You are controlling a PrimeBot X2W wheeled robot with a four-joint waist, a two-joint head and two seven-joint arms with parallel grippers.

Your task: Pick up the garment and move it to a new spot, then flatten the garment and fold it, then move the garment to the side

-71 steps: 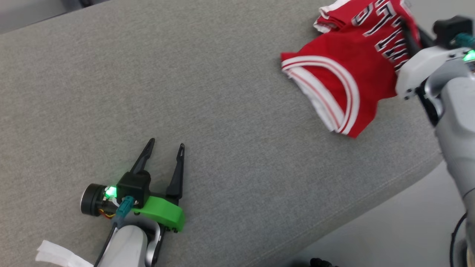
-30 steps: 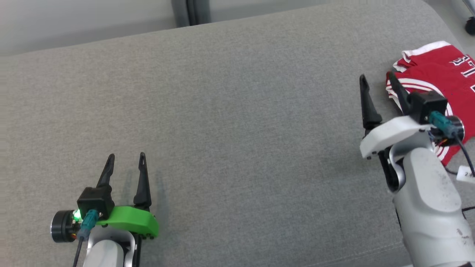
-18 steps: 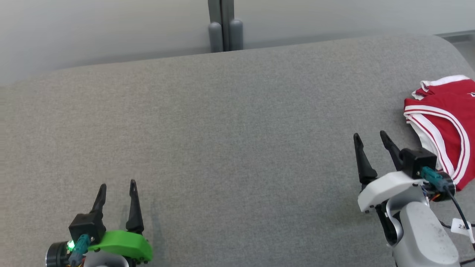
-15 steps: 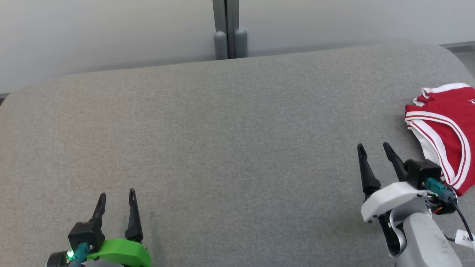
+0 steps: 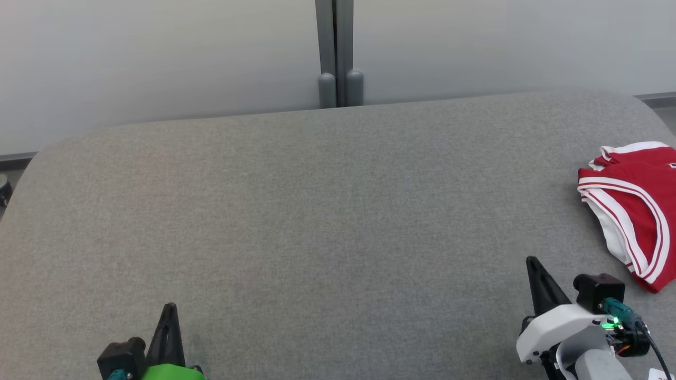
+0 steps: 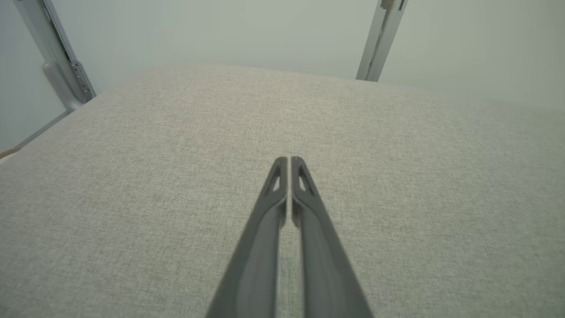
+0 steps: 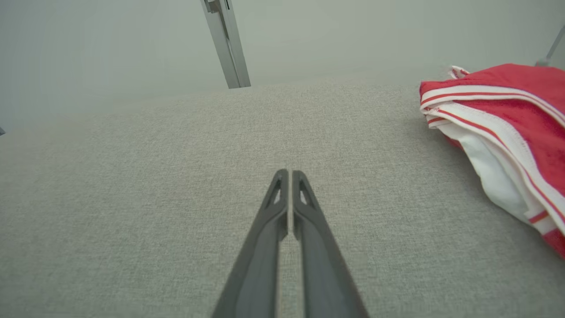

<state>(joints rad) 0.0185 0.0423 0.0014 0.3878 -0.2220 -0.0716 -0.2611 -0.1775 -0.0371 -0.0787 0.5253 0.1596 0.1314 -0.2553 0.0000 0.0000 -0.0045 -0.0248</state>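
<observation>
Count: 1 garment on 1 cushion; 2 closed, empty tools: left gripper, right gripper.

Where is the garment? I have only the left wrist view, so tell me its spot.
Observer: The red garment lies folded at the right end of the grey cushion, by the head view.
Operator: Report the right gripper.
Observer: The right gripper is shut on nothing, its fingers pressed together.
Operator: Confirm its clearance from the garment.
Observer: Bare cushion separates them; the garment sits to the fingers' right in the right wrist view.
</observation>
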